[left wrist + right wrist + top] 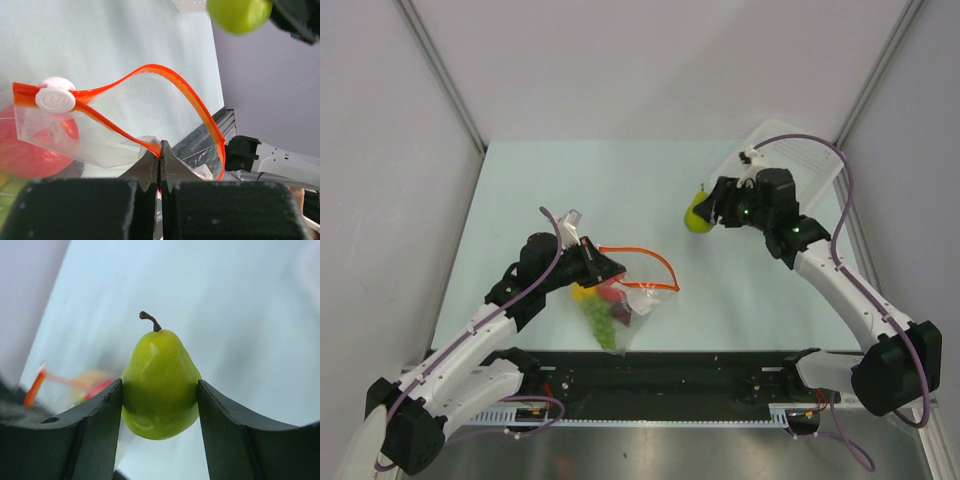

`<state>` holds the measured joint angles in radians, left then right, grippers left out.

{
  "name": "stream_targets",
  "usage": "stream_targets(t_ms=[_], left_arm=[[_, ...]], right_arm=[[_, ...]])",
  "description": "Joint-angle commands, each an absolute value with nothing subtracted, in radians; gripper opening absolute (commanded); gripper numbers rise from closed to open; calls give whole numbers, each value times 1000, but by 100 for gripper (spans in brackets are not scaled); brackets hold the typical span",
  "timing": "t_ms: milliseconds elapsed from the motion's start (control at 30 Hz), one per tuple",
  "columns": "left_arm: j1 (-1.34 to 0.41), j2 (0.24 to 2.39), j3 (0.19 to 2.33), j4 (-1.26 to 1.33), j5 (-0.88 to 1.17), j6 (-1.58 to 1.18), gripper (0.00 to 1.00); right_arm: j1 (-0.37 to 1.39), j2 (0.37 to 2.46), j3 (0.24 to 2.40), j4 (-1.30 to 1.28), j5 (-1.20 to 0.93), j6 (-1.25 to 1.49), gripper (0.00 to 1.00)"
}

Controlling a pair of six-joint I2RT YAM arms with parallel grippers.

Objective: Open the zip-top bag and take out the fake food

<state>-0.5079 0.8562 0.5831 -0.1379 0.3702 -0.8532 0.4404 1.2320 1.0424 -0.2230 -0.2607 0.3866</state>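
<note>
Nearest the bases: left gripper pressed together on the orange-red rim of the zip-top bag, mouth held gaping above the table. Inside, more of the fake food: red, yellow and green pieces. Farther out, to the right: right gripper pinching a green-yellow pear, apparently off the surface. Beyond, white basket. Removal step under way, by the look of it. Next, probably: setting down and releasing the pear, then reaching into the bag mouth for 1 more piece.
</note>
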Motion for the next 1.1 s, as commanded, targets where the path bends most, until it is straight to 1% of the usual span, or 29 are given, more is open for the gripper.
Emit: stream_targets(t_ms=[0,67,133,233,300,367,467,500,567,600,667,700,767,800,867,900,967,1000,1067], left_arm=[[-500,834,586,-121,385,-836,0],[-500,836,587,-120,391,-836,0],[-500,838,589,-120,394,-836,0],[-500,842,592,-115,400,-836,0],[-500,847,592,-104,405,-838,0],[-499,854,592,-97,411,-839,0],[-499,862,588,-84,423,-845,0],[-499,862,584,-78,426,-847,0],[-499,858,578,-75,428,-851,0],[-500,854,575,-74,429,-851,0],[-500,845,568,-69,429,-856,0],[-499,841,565,-60,431,-859,0],[-499,835,554,-46,436,-870,0],[-499,830,551,-32,437,-873,0],[-499,825,546,-22,442,-879,0],[-500,821,545,-18,443,-880,0],[-499,819,542,-15,446,-882,0],[-500,818,541,-18,449,-882,0],[-500,815,541,-18,449,-884,0]], right_arm=[[273,1262,1121,-275,-71,374,0],[163,1301,1158,-279,-63,388,1],[89,1359,1186,-258,-69,412,2],[-39,1451,1213,-253,-112,442,3],[-95,1489,1221,-232,-129,457,3],[-113,1535,1229,-210,-126,462,3],[-124,1595,1284,-259,-110,454,6],[-124,1601,1296,-268,-100,450,9],[-126,1606,1295,-278,-89,446,13],[-126,1605,1287,-279,-78,445,18],[-126,1600,1282,-284,-66,445,24],[-126,1600,1281,-284,-58,443,32],[-126,1600,1278,-290,-58,437,37],[-126,1601,1279,-291,-61,436,44],[-124,1600,1279,-299,-63,434,50],[-124,1600,1278,-302,-63,434,57],[-123,1598,1281,-305,-61,428,61],[-121,1598,1282,-311,-61,426,64],[-114,1594,1289,-325,-52,423,66]])
